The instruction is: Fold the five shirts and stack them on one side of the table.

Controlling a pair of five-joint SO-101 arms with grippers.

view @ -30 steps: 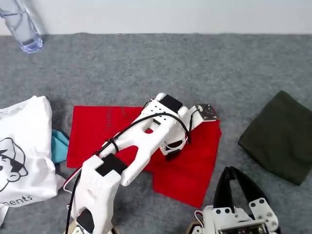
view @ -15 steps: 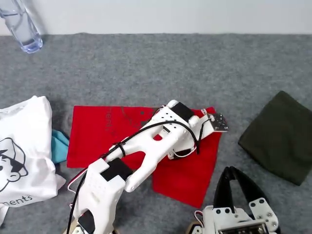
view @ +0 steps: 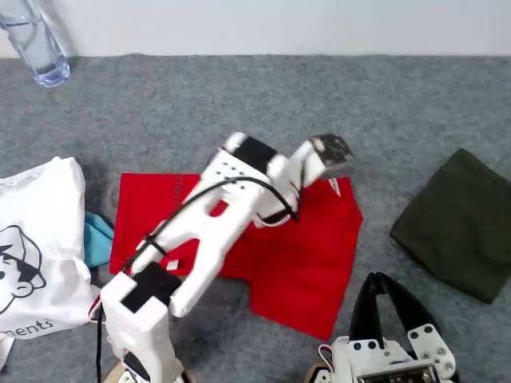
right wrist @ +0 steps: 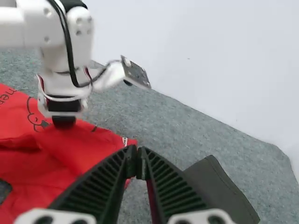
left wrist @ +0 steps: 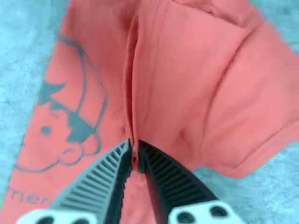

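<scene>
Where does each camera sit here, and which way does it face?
High view: fixed overhead, looking down at red shirt, white shirt, dark green shirt; both arms show.
Left wrist view: on the left arm, facing down past the left gripper pinching the red shirt.
Right wrist view: raised, facing across the table to the wall past the shut right gripper.
Shared: the red shirt.
</scene>
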